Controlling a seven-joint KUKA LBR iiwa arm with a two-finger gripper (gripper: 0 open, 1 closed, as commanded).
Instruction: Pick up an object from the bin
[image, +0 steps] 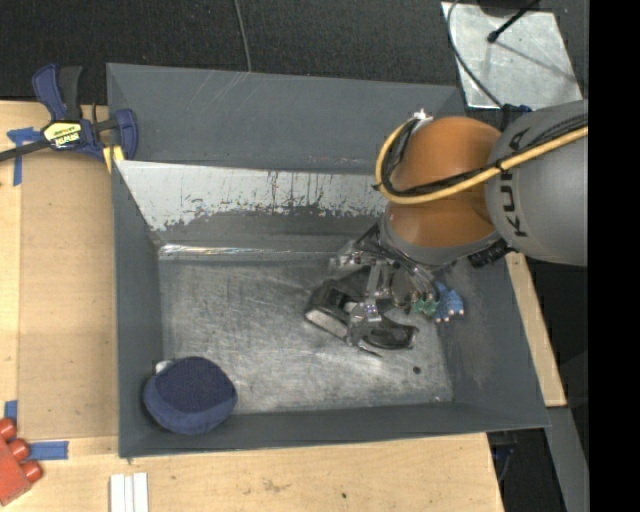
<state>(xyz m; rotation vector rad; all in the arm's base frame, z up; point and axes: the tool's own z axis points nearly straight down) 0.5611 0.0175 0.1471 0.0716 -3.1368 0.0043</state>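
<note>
Blue round cushion (190, 395) in the near-left corner of the bin (135, 300), well apart from the gripper (365, 320).
The gripper sits low over bare floor at right-centre; released or clenched, I cannot tell. Risk: the cushion hugs two walls, so a reach there may scrape them. The middle floor lies open.

Dk-blue round pad (190, 394) — bin (135, 330) btm-left corner

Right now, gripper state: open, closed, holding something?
Gripper: cannot be told; low at the right of the grey metal bin, away from the round dark-blue pad.
</note>
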